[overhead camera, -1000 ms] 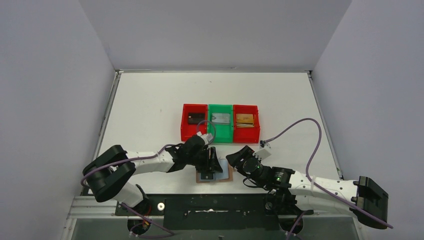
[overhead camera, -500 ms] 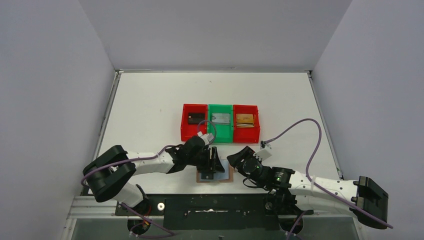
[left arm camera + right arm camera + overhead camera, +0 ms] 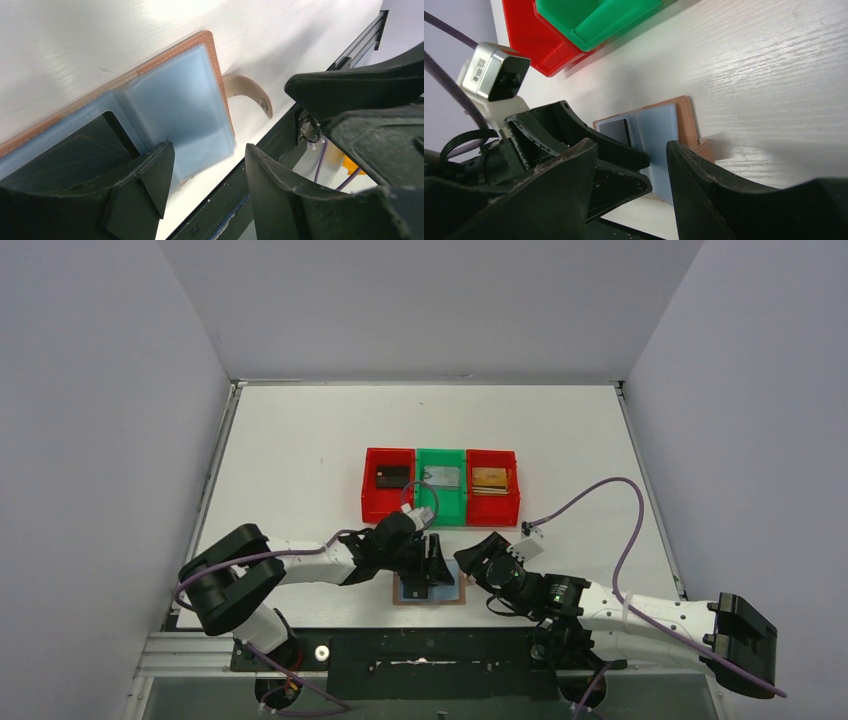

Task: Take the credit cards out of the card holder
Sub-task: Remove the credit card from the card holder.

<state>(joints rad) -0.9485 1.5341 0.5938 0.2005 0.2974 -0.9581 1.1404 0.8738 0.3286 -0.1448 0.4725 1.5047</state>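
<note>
Tan holder (image 3: 190, 100), black card (image 3: 75, 155) inside

free: table (image 3: 300, 440) beyond bins (image 3: 441, 515) | blocked: card holder (image 3: 452, 596), left fingers (image 3: 145, 175) and right fingers (image 3: 704, 190) crowd over it

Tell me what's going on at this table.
Two robot arms are emptying an opened card holder at the near edge of the table. The left gripper and right gripper are open close to it, holding nothing. A black card sits in its slot; other cards lie in the red and green bins.
</note>
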